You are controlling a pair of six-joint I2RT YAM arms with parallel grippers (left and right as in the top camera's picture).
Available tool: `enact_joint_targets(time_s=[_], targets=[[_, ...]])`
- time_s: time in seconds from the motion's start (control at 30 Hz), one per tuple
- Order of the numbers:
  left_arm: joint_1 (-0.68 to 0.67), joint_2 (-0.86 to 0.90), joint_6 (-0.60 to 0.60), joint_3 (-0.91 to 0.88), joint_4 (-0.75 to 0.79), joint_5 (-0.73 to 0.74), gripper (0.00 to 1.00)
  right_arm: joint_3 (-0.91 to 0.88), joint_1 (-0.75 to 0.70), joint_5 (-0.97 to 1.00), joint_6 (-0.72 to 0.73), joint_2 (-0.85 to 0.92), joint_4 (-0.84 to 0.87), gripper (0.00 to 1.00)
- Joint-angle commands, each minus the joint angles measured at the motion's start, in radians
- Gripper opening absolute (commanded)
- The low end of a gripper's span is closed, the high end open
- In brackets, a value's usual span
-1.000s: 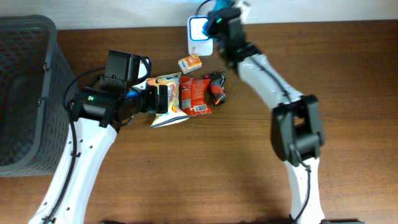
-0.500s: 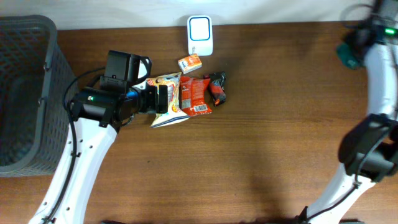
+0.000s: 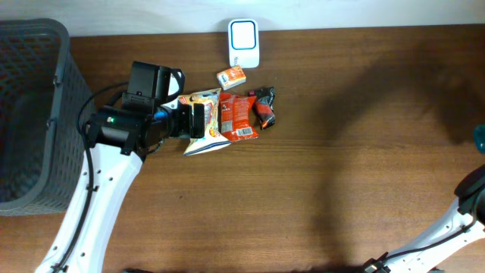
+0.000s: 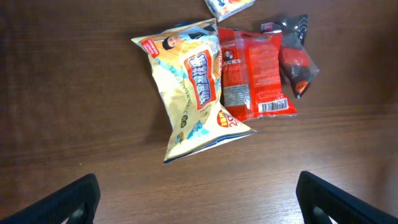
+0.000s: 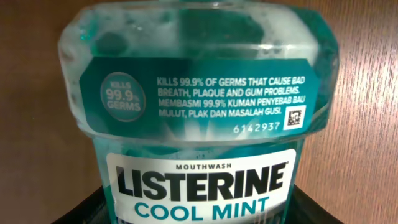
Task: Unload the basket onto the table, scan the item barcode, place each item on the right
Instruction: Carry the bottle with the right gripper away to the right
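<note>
A teal Listerine mouthwash bottle (image 5: pixel 199 106) fills the right wrist view, and my right gripper (image 5: pixel 199 208) is shut on it, dark fingers showing at both lower corners. Overhead, only a teal sliver of the bottle (image 3: pixel 480 136) shows at the far right edge. The white barcode scanner (image 3: pixel 244 44) stands at the table's back edge, far from the bottle. My left gripper (image 3: pixel 198 120) hovers open beside a yellow snack bag (image 4: pixel 193 87), with nothing between its fingers (image 4: pixel 74 199).
Next to the yellow bag lie a red packet (image 3: pixel 239 116), a dark packet (image 3: pixel 264 106) and a small orange box (image 3: pixel 231 76). A dark mesh basket (image 3: pixel 30 114) stands at the left edge. The right arm (image 3: pixel 470 189) leaves the view at the right.
My right arm has swung from the scanner at the back to the far right edge, carrying the bottle with it. The left arm has not moved.
</note>
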Motion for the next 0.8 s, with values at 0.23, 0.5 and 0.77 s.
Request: enact_joint_targets(time_s=[0.23,0.5,0.77], targets=[[-0.002,0.002,0.006,0.006,-0.002,-0.007,0.99,0.004,-0.003,0.014,-0.008,0.024,0.020,0.69],[-0.002,0.002,0.006,0.006,-0.002,-0.007,0.99,0.004,-0.010,0.068,-0.016,0.024,0.018,0.69],[-0.002,0.002,0.006,0.006,-0.002,-0.007,0.99,-0.085,-0.010,0.067,-0.038,0.024,0.112,0.70]])
